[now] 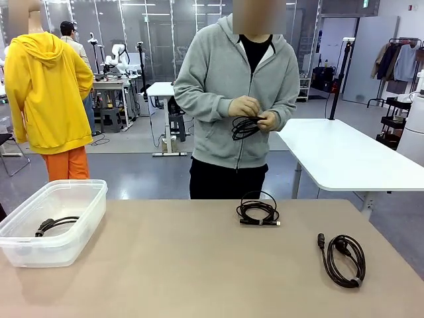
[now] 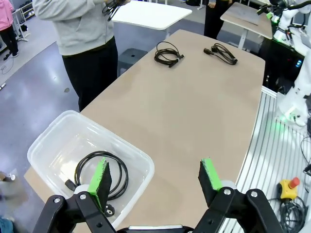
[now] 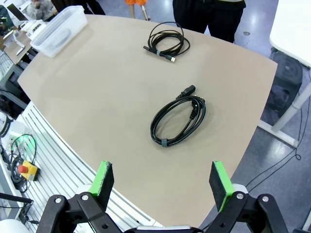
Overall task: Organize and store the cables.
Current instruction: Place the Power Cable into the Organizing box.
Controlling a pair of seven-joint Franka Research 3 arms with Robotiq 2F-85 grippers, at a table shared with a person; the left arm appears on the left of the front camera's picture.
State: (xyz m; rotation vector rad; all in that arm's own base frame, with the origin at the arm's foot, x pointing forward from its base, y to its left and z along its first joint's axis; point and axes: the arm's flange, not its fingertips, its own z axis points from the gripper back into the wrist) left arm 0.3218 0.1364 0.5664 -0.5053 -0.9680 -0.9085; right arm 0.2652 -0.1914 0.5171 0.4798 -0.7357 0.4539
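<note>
From empty, wide-spread right gripper (image 3: pixel 161 177), note coiled power cable (image 3: pixel 163 142) straight ahead, long axis diagonal; left gripper (image 2: pixel 155 177) farther.

This is a big robot lab. The room is wide, with a smooth grey floor (image 1: pixel 132 179) and white desks (image 1: pixel 338 156) standing far apart. A red stop button (image 2: pixel 293 183) on a yellow box (image 2: pixel 285 191) sits near the brown desk (image 1: pixel 199 265), beside silver rails (image 2: pixel 272 145).
</note>
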